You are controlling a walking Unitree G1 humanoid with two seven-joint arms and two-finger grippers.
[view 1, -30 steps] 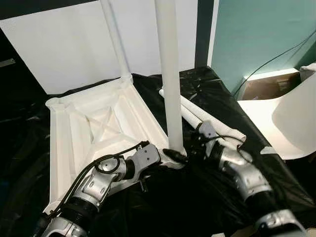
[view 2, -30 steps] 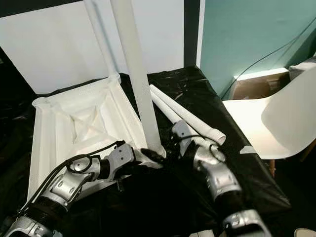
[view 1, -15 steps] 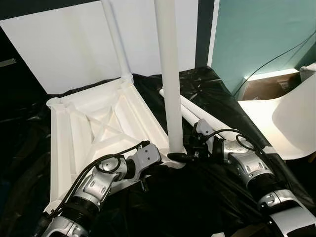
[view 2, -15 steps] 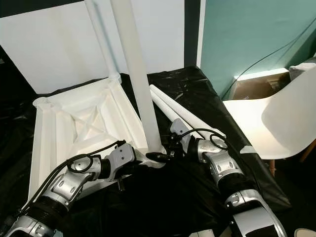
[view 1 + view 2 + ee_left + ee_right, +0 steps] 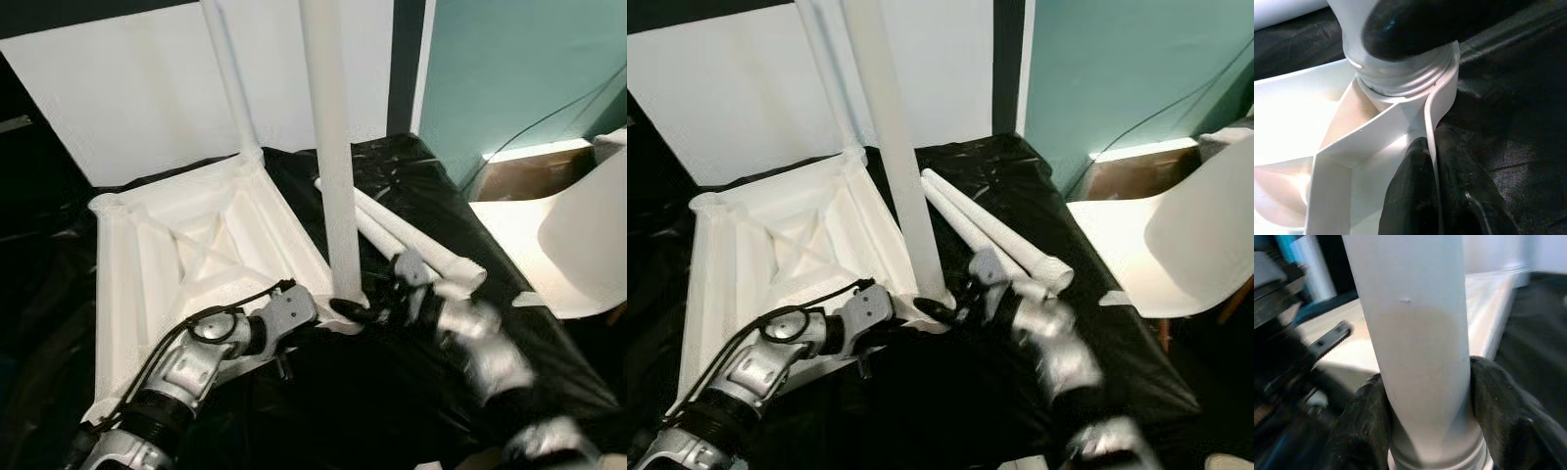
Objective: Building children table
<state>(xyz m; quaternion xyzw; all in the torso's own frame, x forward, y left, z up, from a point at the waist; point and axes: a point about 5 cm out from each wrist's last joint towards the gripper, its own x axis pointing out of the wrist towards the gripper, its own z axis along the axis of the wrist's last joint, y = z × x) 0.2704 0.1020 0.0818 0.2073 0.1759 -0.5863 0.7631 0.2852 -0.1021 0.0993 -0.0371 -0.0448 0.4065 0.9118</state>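
Observation:
The white children's tabletop (image 5: 186,264) lies upside down on black sheeting. One white leg (image 5: 227,73) stands in its far corner. A second white leg (image 5: 328,147) stands upright in the near right corner socket (image 5: 1400,78). My left gripper (image 5: 338,310) is shut on the tabletop's rim (image 5: 1432,147) right beside that socket. My right gripper (image 5: 364,308) is shut around the base of the upright leg (image 5: 1415,347), one black finger (image 5: 1503,416) on each side. The right arm is blurred in the eye views.
Two loose white legs (image 5: 416,240) lie on the black sheet right of the tabletop. A white chair (image 5: 578,235) stands at the far right. A white board (image 5: 118,88) leans behind, against a teal wall (image 5: 509,69) with a cable.
My right arm has twisted about the upright leg's base, from elbow-back to swung forward and back again, now blurred. The leg tilts slightly. My left gripper keeps its hold on the rim.

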